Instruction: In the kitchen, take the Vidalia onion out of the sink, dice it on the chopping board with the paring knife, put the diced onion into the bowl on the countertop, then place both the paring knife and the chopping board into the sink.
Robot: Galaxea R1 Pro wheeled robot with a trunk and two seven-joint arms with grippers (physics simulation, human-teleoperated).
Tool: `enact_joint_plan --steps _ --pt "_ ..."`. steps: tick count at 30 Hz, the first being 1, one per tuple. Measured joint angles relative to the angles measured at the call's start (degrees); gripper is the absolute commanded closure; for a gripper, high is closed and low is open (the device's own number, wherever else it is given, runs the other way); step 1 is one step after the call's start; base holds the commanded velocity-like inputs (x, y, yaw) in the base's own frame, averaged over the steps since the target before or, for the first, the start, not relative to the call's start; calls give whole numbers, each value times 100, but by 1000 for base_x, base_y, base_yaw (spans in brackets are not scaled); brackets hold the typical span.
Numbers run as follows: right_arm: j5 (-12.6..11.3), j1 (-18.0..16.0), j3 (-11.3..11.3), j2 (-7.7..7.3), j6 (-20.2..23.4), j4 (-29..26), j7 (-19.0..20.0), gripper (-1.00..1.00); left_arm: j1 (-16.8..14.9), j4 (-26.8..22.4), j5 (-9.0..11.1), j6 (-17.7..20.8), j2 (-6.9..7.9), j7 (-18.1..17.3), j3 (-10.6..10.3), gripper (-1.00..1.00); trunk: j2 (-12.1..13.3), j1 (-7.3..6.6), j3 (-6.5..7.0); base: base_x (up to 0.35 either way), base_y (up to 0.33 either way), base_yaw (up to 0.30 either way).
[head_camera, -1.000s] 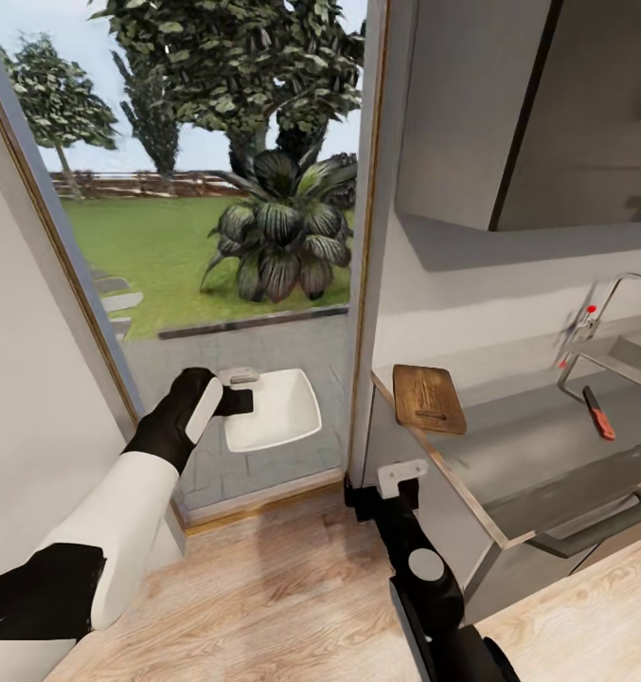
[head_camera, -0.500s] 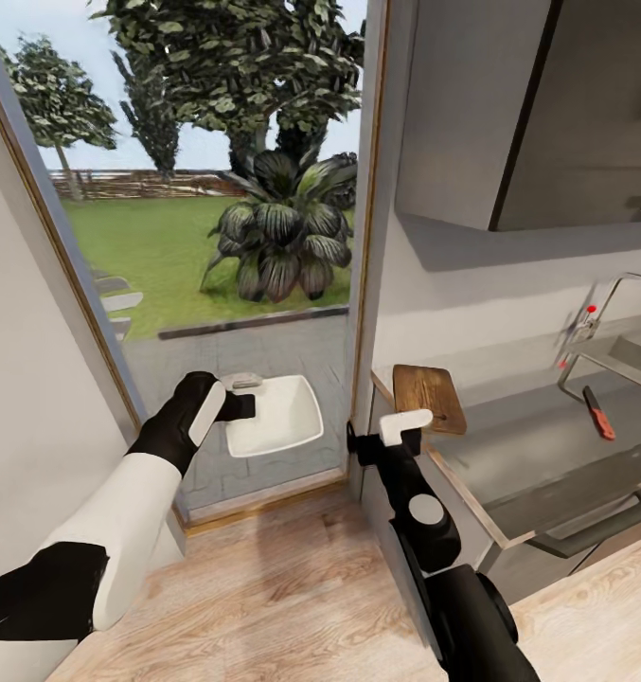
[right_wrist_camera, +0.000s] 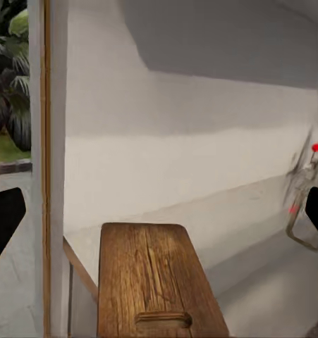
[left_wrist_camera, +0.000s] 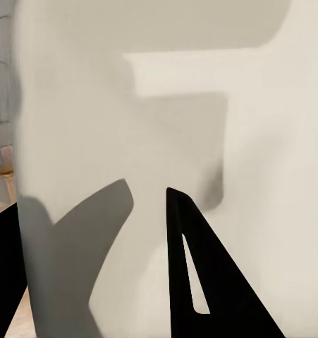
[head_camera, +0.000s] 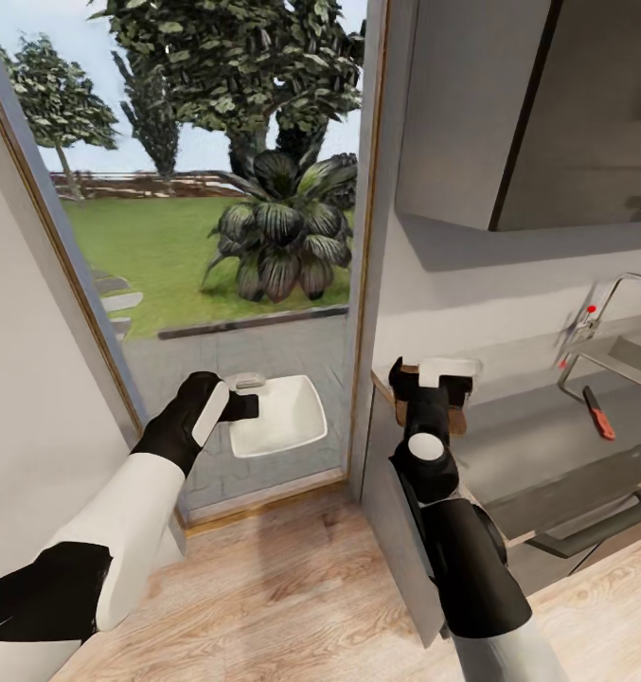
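My left gripper (head_camera: 247, 407) is shut on the left rim of the white bowl (head_camera: 280, 414), held in the air in front of the glass door, left of the countertop's end. The bowl's pale inside (left_wrist_camera: 201, 105) looms close behind one dark finger (left_wrist_camera: 201, 282). My right gripper (head_camera: 434, 384) stands open just over the chopping board (head_camera: 458, 420), hiding most of it. The board (right_wrist_camera: 159, 282) lies straight ahead between the open fingers (right_wrist_camera: 3, 222), handle slot nearest. The red-handled paring knife (head_camera: 599, 414) lies on the grey countertop (head_camera: 538, 445) by the sink's tap (head_camera: 595, 317). The onion is out of view.
A tall glass door with a wooden frame (head_camera: 363, 284) stands left of the counter, with garden beyond. A wall cabinet (head_camera: 509, 104) hangs above the counter. A drawer handle (head_camera: 595, 530) juts from the cabinet front. Wooden floor (head_camera: 263, 597) lies below.
My right arm has risen from beside the cabinet front and reached forward, so its gripper now hangs over the board. The left gripper with the bowl has drifted slightly right.
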Motion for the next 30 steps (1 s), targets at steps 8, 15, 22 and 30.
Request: enact_joint_plan --steps 8,15,22,30 --pt "9 -279 -42 0 402 44 -407 -100 -1 -1 2 -2 5 -1 0 100 0 0 0 0 0 0" --pt "-438 -298 -743 -1 387 627 -832 -100 -2 102 1 -14 5 -17 1 100 0 0 0 0 0 0" --pt "-975 -299 -1587 -2 372 1106 -871 -100 1 147 2 -16 5 -25 1 100 0 0 0 0 0 0" --pt "-1342 -299 -1784 -3 397 1236 -909 -100 1 273 8 -21 -3 -31 2 100 0 0 0 0 0 0"
